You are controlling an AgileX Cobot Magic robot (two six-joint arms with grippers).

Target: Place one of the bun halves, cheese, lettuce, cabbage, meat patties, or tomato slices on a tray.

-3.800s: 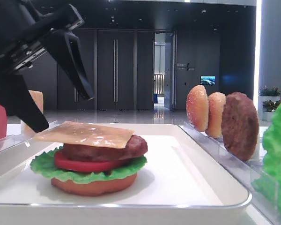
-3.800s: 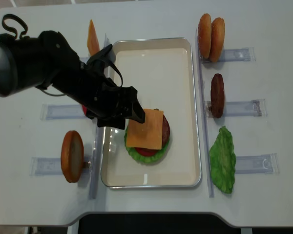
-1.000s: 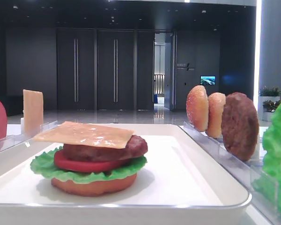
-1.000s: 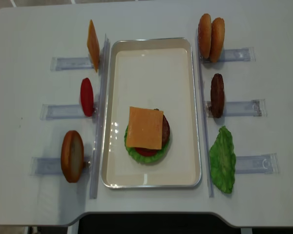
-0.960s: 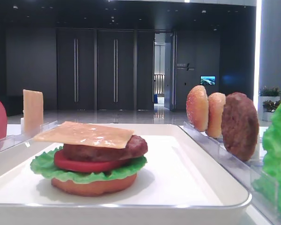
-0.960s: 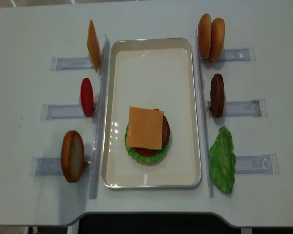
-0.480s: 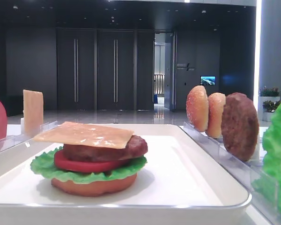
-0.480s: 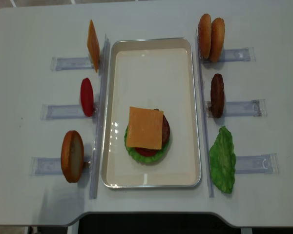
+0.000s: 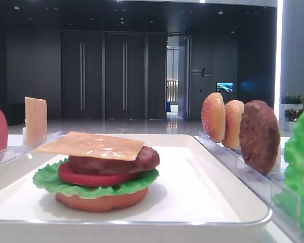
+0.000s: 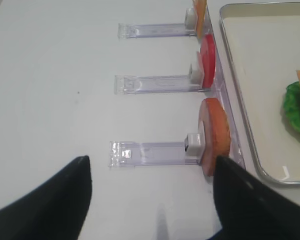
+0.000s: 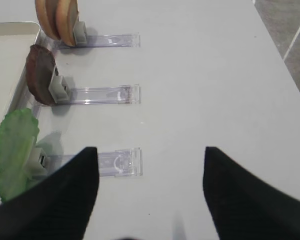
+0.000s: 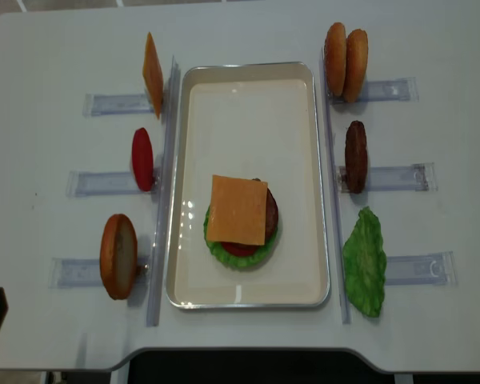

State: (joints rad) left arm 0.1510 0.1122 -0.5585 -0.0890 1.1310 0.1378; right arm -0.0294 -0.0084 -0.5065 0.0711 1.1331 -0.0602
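Note:
The cheese (image 12: pixel 238 210) lies flat on top of a stack of patty, tomato, lettuce and bun half, in the near half of the white tray (image 12: pixel 248 112). The low exterior view shows the cheese (image 9: pixel 91 144) resting level on the stack. My left gripper (image 10: pixel 150 165) is open and empty, over bare table left of the tray, near the racked bun half (image 10: pixel 215 135). My right gripper (image 11: pixel 150 150) is also open and empty, over bare table right of the lettuce (image 11: pixel 12 145) rack.
Left of the tray, clear racks hold a second orange slice (image 12: pixel 152 74), a tomato slice (image 12: pixel 142 158) and a bun half (image 12: pixel 118 256). Right racks hold two bun halves (image 12: pixel 345 60), a meat patty (image 12: pixel 356 156) and lettuce (image 12: pixel 364 260).
The left arm, which hung over the tray beside the cheese earlier, has pulled back to the table's near left corner. The stack has not moved.

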